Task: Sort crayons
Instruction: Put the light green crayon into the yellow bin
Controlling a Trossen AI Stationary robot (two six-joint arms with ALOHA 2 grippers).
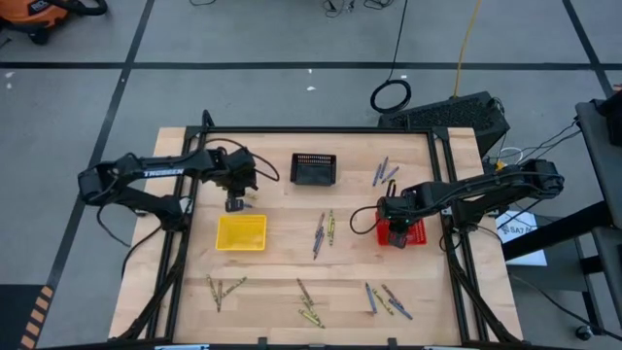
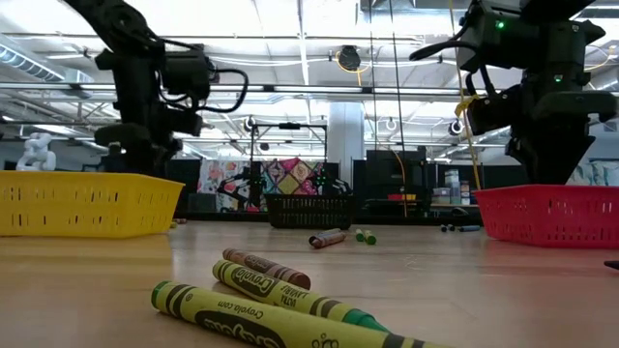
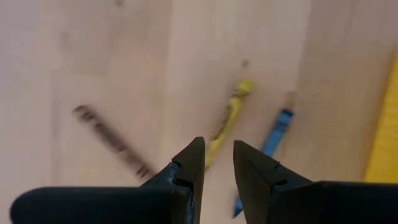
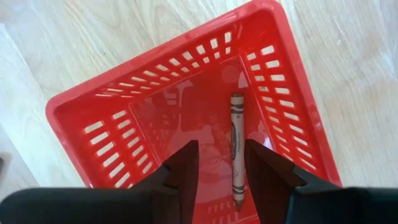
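Observation:
Crayons lie in small groups on the wooden table: at the far right (image 1: 384,172), in the middle (image 1: 324,231) and along the near edge (image 1: 309,303). My left gripper (image 1: 234,201) hangs open just beyond the yellow basket (image 1: 241,232), pointing down over a yellow crayon (image 3: 230,118), a blue crayon (image 3: 277,130) and a brown crayon (image 3: 112,140) that lie flat on the wood. My right gripper (image 4: 221,149) stands open above the red basket (image 4: 186,81), on whose floor lies one brown-red crayon (image 4: 237,146). Neither gripper holds anything.
A black mesh basket (image 1: 313,169) stands at the far middle of the table. The yellow basket's wall (image 3: 385,124) is close beside my left gripper. Black frame rails (image 1: 185,243) run along the table's sides. Three small groups of crayons (image 2: 280,300) lie near the front edge.

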